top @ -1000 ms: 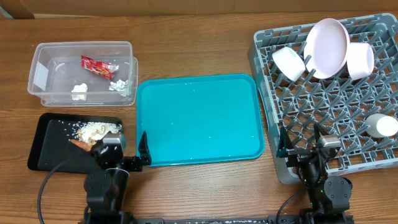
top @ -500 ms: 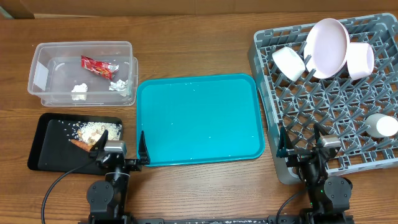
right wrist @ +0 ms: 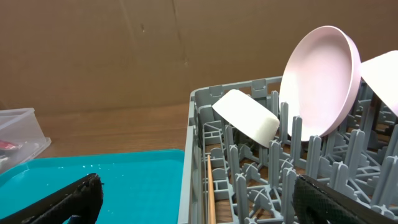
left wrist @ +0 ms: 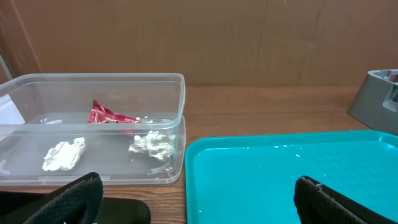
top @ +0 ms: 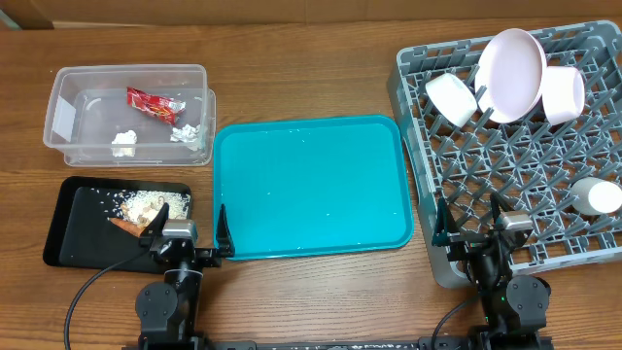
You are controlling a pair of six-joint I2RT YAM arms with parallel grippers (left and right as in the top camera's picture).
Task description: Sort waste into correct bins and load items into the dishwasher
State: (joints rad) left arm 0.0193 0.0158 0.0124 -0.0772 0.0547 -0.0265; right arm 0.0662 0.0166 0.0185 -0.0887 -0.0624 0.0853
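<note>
The clear tub holds the red wrapper and white paper scraps; both show in the left wrist view. The black tray holds the orange stick and beige crumbs. The grey rack holds the pink plate, white bowl, a second pale dish, the cup and a chopstick. My left gripper is open and empty at the teal tray's near left corner. My right gripper is open and empty over the rack's near left corner.
The teal serving tray lies in the middle between the tub and the rack. A brown cardboard wall stands behind the table in both wrist views. A second clear tub or lid sits nested under the first.
The left arm drew back toward the near edge between the earliest frame and half a second ago. Nothing has moved since. The right arm is still.
</note>
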